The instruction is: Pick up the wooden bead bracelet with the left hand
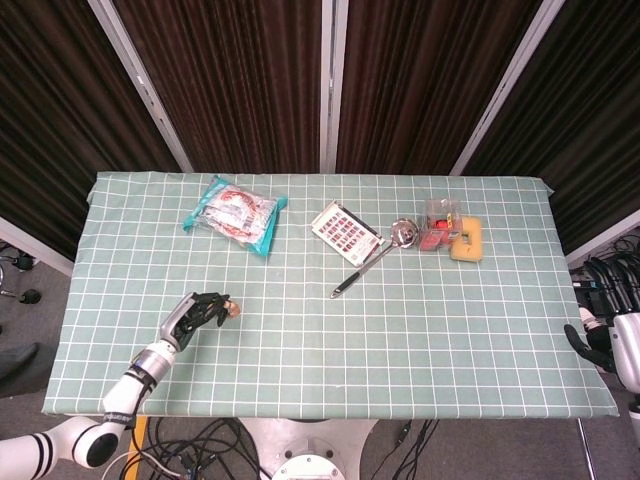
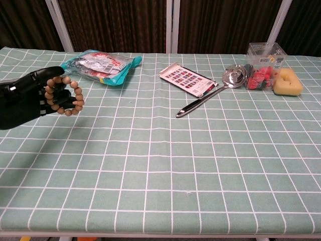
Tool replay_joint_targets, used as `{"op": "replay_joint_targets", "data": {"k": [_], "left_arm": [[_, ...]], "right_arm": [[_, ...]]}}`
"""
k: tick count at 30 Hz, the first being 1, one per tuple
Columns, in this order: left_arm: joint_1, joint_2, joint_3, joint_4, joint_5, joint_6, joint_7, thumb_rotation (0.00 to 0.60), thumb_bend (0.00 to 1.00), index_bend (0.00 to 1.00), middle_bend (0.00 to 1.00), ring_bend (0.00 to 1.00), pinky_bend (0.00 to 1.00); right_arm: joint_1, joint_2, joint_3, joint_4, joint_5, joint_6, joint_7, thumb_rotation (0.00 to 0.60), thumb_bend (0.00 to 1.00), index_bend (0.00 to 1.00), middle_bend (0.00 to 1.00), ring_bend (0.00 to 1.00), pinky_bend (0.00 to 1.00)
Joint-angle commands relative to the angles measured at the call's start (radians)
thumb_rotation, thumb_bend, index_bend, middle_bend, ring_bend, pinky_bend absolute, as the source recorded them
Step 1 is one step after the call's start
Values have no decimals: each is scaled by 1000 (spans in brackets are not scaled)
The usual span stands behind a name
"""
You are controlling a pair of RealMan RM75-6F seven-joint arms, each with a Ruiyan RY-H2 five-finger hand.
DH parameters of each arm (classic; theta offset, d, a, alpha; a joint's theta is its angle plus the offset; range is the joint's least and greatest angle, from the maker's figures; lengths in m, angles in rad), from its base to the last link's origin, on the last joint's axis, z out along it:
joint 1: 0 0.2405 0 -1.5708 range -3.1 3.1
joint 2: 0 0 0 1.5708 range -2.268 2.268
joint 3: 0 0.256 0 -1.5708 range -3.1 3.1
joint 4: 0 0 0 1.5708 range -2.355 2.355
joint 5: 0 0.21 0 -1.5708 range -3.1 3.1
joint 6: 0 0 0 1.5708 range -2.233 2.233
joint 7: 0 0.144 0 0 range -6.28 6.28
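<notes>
My black left hand (image 2: 30, 99) hovers above the left part of the checked green table and grips the wooden bead bracelet (image 2: 74, 98), a ring of light brown beads wrapped round its curled fingers. In the head view the same left hand (image 1: 195, 314) is near the table's front left, with a few beads of the bracelet (image 1: 230, 309) showing past the fingertips. My right hand (image 1: 608, 345) hangs off the table's right edge, partly cut by the frame, so its fingers are hard to read.
A teal snack bag (image 1: 235, 212) lies at the back left. A card of small items (image 1: 345, 230), a metal ladle (image 1: 375, 255), a clear box (image 1: 439, 222) and a yellow sponge (image 1: 467, 241) sit toward the back right.
</notes>
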Motion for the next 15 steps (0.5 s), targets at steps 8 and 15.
{"op": "replay_joint_targets", "data": {"k": [8,15], "left_arm": [[13,-3,-12,-3,3,-8,11,308,390,705,740,353,84],[19,-6,-23,0,-4,-20,17,361,414,705,743,354,84]], "right_arm": [[-3,-1,0,3,0,6,5,600,188,0,76,0,0],[-5,-3,0,5,2,8,9,600,187,0,76,0,0]]}}
